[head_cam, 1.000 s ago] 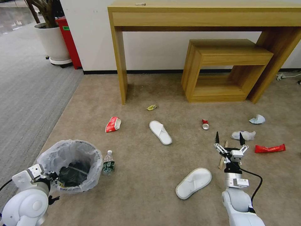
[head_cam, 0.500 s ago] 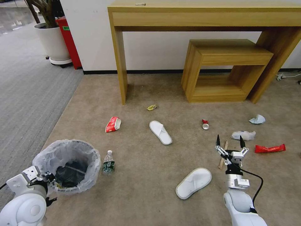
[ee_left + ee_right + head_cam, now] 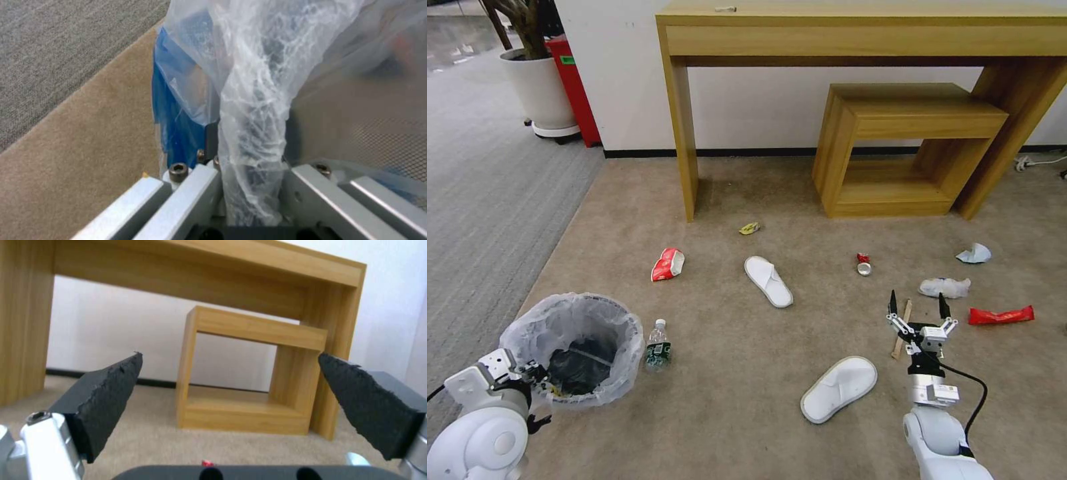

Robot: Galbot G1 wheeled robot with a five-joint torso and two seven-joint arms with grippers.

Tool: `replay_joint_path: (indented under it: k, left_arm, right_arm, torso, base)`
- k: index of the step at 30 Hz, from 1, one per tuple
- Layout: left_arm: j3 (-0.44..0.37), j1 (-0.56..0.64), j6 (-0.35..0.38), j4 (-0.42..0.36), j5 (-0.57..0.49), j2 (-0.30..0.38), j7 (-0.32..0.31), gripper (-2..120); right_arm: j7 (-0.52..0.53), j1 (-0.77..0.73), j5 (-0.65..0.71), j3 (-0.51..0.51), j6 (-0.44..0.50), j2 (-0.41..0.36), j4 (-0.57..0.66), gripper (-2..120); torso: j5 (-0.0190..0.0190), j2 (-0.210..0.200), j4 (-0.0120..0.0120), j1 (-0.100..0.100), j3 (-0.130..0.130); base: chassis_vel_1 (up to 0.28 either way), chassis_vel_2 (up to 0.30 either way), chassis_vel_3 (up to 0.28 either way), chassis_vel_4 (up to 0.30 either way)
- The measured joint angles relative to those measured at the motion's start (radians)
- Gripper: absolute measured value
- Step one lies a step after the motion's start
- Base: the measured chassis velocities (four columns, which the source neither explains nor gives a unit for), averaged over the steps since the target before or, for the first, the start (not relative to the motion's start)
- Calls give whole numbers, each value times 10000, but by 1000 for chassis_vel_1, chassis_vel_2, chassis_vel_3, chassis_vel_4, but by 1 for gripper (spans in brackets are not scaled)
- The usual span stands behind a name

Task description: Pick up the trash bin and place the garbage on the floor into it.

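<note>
Head view: left gripper (image 3: pixel 537 387) sits at the near rim of the trash bin (image 3: pixel 575 348), clamped on the rim with the white plastic liner (image 3: pixel 527 327) bunched between its fingers. Bin is held up off the beige floor (image 3: pixel 727 373), near the edge of the grey striped carpet (image 3: pixel 487 200). Just beyond the bin on its right, a small plastic bottle (image 3: pixel 658 345). Right gripper (image 3: pixel 917 303) is wide open, holding nothing, raised over the carpet. Wooden stick (image 3: pixel 903 321) lies just under and beside its left finger. White slipper (image 3: pixel 838 389) lies to its left, nearer the robot; second slipper (image 3: pixel 768 281) farther left and ahead. Crushed can (image 3: pixel 863 264) ahead-left of it, tissue wad (image 3: pixel 945 287) just ahead-right, red wrapper (image 3: pixel 1001 315) to its right, blue-white scrap (image 3: pixel 974 253) farther ahead-right. Red-white carton (image 3: pixel 667 264) and yellow scrap (image 3: pixel 750 228) well off to its left.

Left wrist view: fingers closed on the liner (image 3: pixel 253 133) and bin wall; blue base (image 3: pixel 175 113) just beside them, carpet below.

Right wrist view: both black pads (image 3: pixel 106 400) spread far apart, nothing between them; wooden stool (image 3: pixel 249 373) and desk (image 3: pixel 186 270) straight ahead, the stool under the desk.
</note>
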Motion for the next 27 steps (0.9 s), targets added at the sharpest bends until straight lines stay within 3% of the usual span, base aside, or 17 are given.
replay_joint_path:
  k: [5, 9, 12, 17, 20, 27]
  left_arm:
    - [24, -2, -1, 58, -34, 75, 4, 0]
    - [77, -27, -1, 137, -38, 118, 38, 0]
    - [153, -68, -2, 217, -29, 137, 77, 0]
    - [187, -80, -6, 246, -17, 137, 99, 0]
    - [248, -107, -17, 313, 48, 127, 145, 0]
    - [273, -128, -24, 347, 73, 114, 163, 0]
  right_arm:
    - [91, -269, -192, -137, -17, -237, -121, 100]
    - [66, -598, -219, -477, -26, -836, -301, 100]
    - [-368, -834, -35, -735, 138, -1883, -469, 100]
    - [-792, -878, 121, -846, 376, -2404, -648, 100]
    - [-1892, -908, 540, -1095, 700, -3172, -1089, 100]
    - [-2922, -866, 1071, -1406, 727, -3521, -1377, 100]
  torso:
    - [3, 0, -1, 0, 0]
    - [6, 0, -2, 0, 0]
    - [0, 0, -2, 0, 0]
    - [1, 0, -2, 0, 0]
    - [3, 0, -1, 0, 0]
    - [5, 0, -1, 0, 0]
  base:
    - [0, 0, 0, 0]
    - [0, 0, 0, 0]
    - [0, 0, 0, 0]
    - [0, 0, 0, 0]
    - [0, 0, 0, 0]
    - [0, 0, 0, 0]
